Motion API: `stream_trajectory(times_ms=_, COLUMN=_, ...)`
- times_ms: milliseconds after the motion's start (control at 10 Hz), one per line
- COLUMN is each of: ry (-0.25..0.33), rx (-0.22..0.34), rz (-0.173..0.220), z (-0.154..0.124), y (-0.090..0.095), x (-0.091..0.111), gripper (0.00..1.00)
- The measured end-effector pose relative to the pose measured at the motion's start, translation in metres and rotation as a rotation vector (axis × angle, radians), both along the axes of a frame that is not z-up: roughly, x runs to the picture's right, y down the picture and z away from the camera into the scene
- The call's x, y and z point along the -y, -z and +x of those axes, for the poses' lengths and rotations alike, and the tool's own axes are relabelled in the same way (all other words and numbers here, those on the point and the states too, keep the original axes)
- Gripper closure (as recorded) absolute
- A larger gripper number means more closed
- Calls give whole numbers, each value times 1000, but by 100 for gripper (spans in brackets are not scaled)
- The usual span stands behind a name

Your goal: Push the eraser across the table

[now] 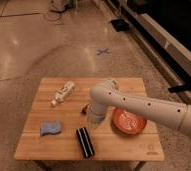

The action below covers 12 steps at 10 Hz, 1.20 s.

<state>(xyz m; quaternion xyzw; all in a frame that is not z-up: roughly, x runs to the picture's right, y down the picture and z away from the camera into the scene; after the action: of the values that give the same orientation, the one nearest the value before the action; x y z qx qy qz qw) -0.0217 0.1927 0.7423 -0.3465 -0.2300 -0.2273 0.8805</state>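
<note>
A polished, speckled stone floor fills the upper part of the frame, with a blue cross mark (103, 51) stuck on it above centre and dark furniture running along the upper right edge, too dim to identify. In the lower half stands the table (126, 146), a small square top of light wooden planks with a dark logo (150, 148) near its lower right corner; its legs are cut off by the bottom edge. The eraser (85, 142) is a black oblong block with a paler stripe down its length, lying flat near the table's lower edge, a little left of centre, its long side running up and down the frame with a slight tilt. There is one of each thing on the table: one eraser, one wavy-edged blue sponge (50, 129) to the eraser's left, one white bottle (63, 93) lying on its side in the upper left, one red bowl (129, 121) at right of centre, and one small red object (83, 109), half hidden and hard to make out. The white robot arm (149, 106) enters from the right edge and crosses above the bowl, covering its upper rim. The gripper (95, 115) points down at the table's middle, just above and right of the eraser and apart from it; whether it is released or clenched cannot be told.
</note>
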Motion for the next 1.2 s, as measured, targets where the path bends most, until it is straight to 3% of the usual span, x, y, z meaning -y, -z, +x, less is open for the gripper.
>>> stream_trajectory(times_ms=200, ry=6, rx=-62, rz=44, z=9, y=-29, x=-11, gripper=100)
stream_trajectory(times_ms=400, ry=19, rx=-113, rz=65, z=14, y=-44, x=-25, gripper=100)
stream_trajectory(times_ms=700, ry=22, rx=-169, rz=82, z=10, y=-54, x=-42, gripper=100)
stream_trajectory(times_ms=1200, ry=1, rx=-184, rz=82, z=-11, y=-57, x=-49, gripper=100)
